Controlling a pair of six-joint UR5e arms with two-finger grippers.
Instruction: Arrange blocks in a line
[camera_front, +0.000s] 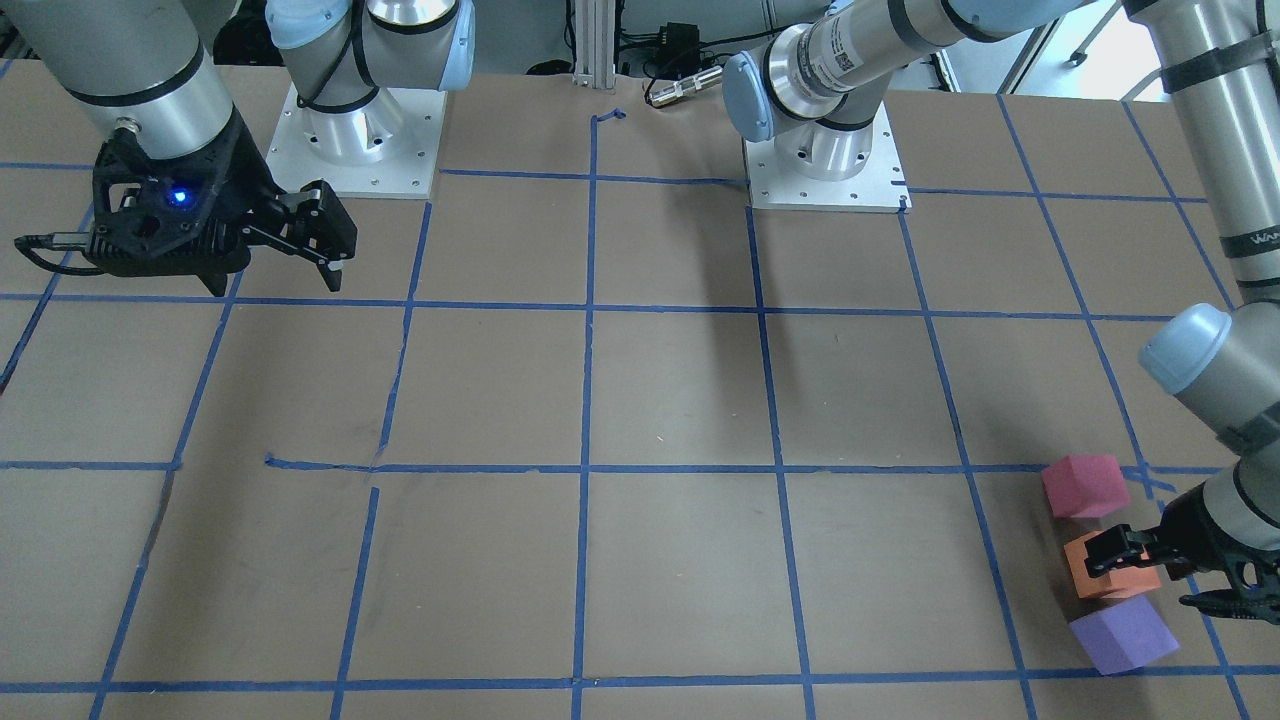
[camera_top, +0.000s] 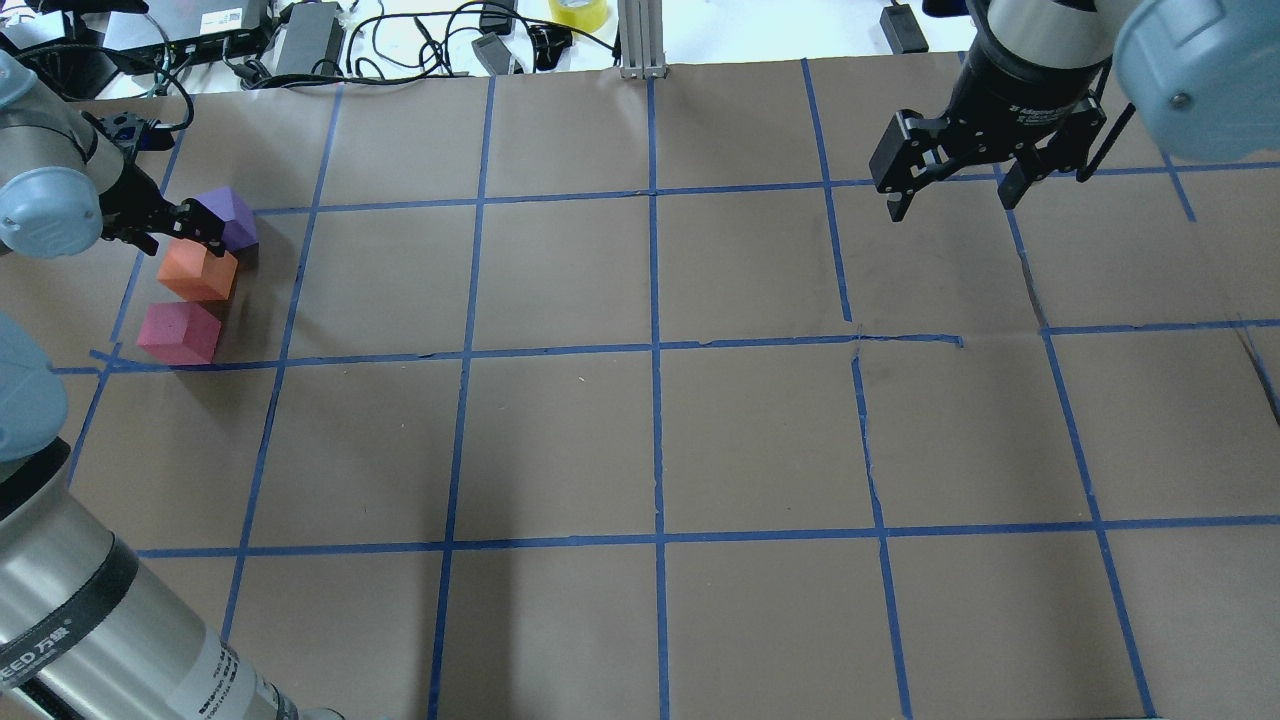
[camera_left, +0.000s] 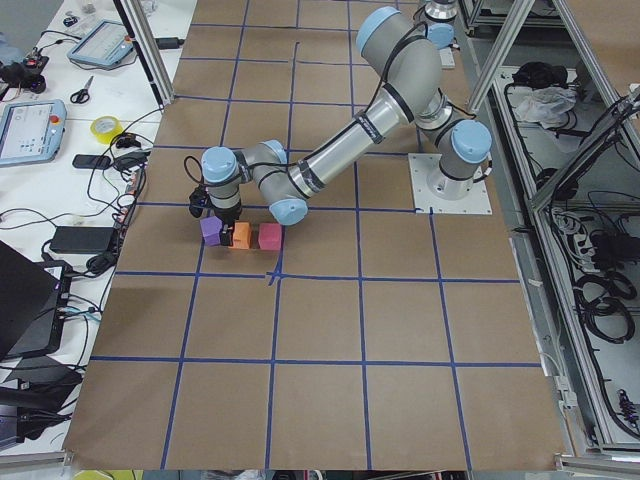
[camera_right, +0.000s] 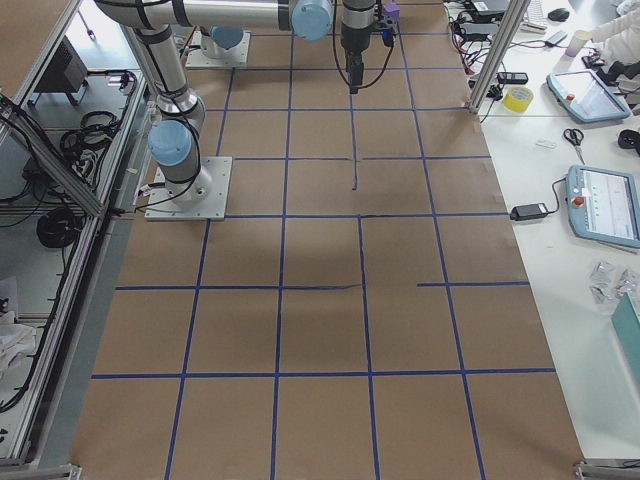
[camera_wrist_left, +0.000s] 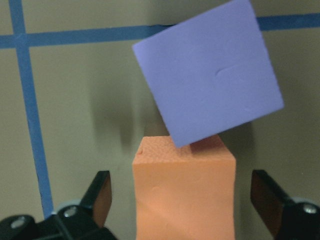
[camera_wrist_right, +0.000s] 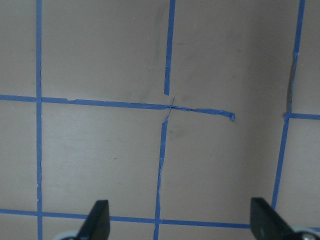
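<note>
Three cubes sit in a rough row at the table's left end: purple (camera_top: 232, 215), orange (camera_top: 197, 272) and pinkish-red (camera_top: 180, 333). In the front-facing view they are purple (camera_front: 1122, 635), orange (camera_front: 1120, 585) and pinkish-red (camera_front: 1085, 485). My left gripper (camera_top: 180, 232) is open and low, its fingers on either side of the orange cube (camera_wrist_left: 185, 195) with a gap on each side. The purple cube (camera_wrist_left: 207, 75) is turned at an angle and touches the orange one's far edge. My right gripper (camera_top: 950, 200) is open and empty, above bare table (camera_wrist_right: 182, 225).
Blue tape lines (camera_top: 655, 350) form a grid on the brown table. The two arm bases (camera_front: 360, 150) (camera_front: 825, 170) stand at the robot's side. Cables, power bricks and a yellow tape roll (camera_top: 580, 10) lie past the far edge. The left arm's wrist (camera_top: 40, 200) hangs beside the cubes.
</note>
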